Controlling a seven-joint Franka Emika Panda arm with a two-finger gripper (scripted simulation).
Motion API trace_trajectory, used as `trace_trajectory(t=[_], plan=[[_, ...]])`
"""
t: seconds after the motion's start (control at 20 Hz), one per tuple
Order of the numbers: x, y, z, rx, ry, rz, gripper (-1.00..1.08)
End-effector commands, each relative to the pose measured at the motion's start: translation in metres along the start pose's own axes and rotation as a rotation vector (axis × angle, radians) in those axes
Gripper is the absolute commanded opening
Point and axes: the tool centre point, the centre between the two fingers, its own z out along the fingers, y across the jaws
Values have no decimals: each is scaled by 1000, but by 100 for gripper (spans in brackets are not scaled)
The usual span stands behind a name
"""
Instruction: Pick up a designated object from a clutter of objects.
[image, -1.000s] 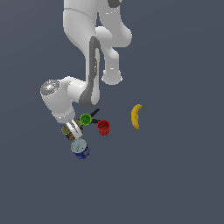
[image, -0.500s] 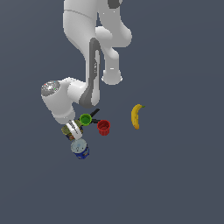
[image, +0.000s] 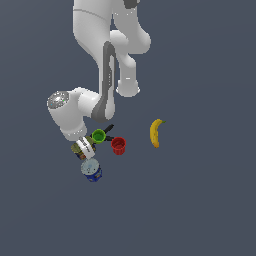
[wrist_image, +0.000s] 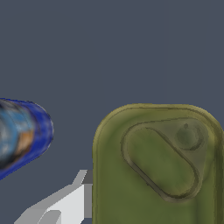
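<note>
wrist view pictures were filled mostly by the olive-green top of the boxy can (wrist_image: 157, 170), seen from straight above and very close, which suggested that the camera was lowered over it on purpose so that the can could be taken from the top. one pale finger (wrist_image: 65, 205) was seen against one long side of the can, apparently touching it; the other finger was not in the picture, so it could not be told whether the jaws were spread or already pinching the can. the round blue can (wrist_image: 22, 131) was seen just beside, apart from the boxy can, with bare surface between them.

in the exterior view the gripper (image: 86, 146) was found low over the boxy can (image: 78, 148), most of which was hidden by the wrist. the round blue can (image: 91, 169) stood near it, toward the lower edge of the view. the green cup (image: 98, 135) and the red cup (image: 118, 145) were near on the exterior view's right, and a black clamp (image: 107, 131) was lying partly behind the green cup. the banana (image: 156, 132) was placed well apart. the grey surface (image: 200, 200) carried all of them. it was judged that the can was not yet lifted, and that the close neighbours left little room for the fingers.
</note>
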Motion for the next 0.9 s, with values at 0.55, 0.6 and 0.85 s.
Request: trace_trajectory(t=[0.55,0.6,0.85], plan=[[-42,-16,-62,3,2,0,-100],[-47,-18,-70,2,2,0,-100],[-75,-28,-110,1,2,0,-100]])
